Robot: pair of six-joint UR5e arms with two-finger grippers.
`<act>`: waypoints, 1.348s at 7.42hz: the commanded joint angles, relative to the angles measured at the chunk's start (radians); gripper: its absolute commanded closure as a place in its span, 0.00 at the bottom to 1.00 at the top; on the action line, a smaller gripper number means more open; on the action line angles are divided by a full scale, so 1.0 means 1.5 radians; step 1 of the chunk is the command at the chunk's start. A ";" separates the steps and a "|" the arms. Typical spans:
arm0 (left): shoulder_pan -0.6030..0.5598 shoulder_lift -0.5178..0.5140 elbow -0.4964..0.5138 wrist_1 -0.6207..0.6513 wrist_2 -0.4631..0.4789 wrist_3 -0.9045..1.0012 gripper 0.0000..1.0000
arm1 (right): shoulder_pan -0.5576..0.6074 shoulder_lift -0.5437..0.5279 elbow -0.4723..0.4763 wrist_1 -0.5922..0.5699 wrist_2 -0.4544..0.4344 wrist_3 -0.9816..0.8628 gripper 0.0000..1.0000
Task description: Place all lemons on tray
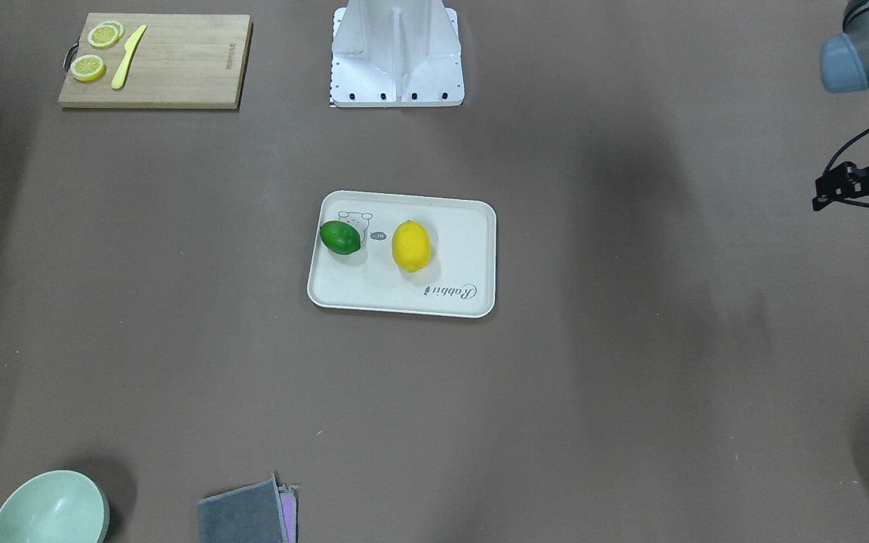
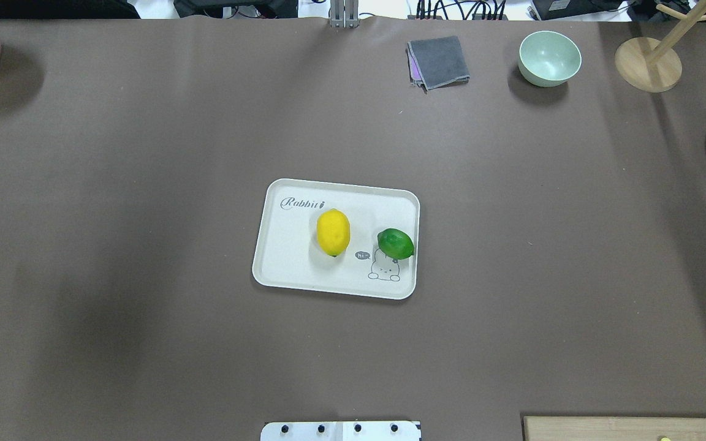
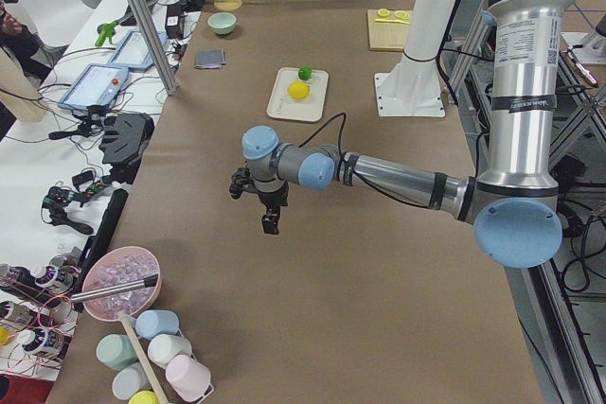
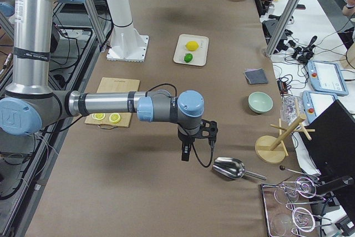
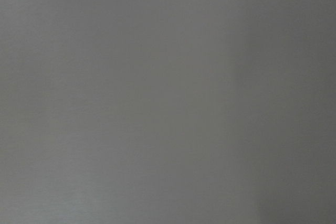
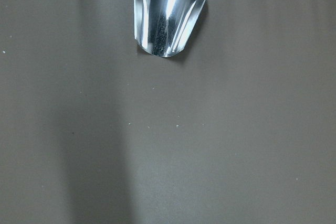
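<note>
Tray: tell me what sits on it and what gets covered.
The yellow lemon and the green lemon lie on the tray, apart. The green one hides part of the animal drawing.

Tray [image 2: 279, 257]: set at the middle of the bench [image 2: 144, 184].
Larger lemon [image 2: 333, 232]: laid on the tray, near its middle.
Smaller lemon [image 2: 395, 244]: laid on the tray, to the robot's right of the larger lemon and apart from it, beside the rim.
Cutting board [image 1: 178, 64]: placed at the robot's near right.
Bowl [image 2: 549, 58]: placed at the far edge.
Cloth [image 2: 439, 61]: placed left of the bowl.
</note>
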 commanded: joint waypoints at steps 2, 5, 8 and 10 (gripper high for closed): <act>-0.109 0.030 0.014 0.038 -0.070 0.113 0.02 | 0.003 0.002 -0.010 0.003 0.008 0.000 0.00; -0.173 0.038 0.019 0.088 -0.072 0.114 0.02 | 0.002 -0.021 -0.005 0.009 0.000 0.000 0.00; -0.220 0.053 0.045 0.137 -0.066 0.189 0.02 | 0.002 -0.021 -0.014 0.007 -0.047 0.008 0.00; -0.219 0.054 0.043 0.137 -0.063 0.189 0.02 | 0.003 -0.016 -0.031 0.010 -0.026 0.002 0.00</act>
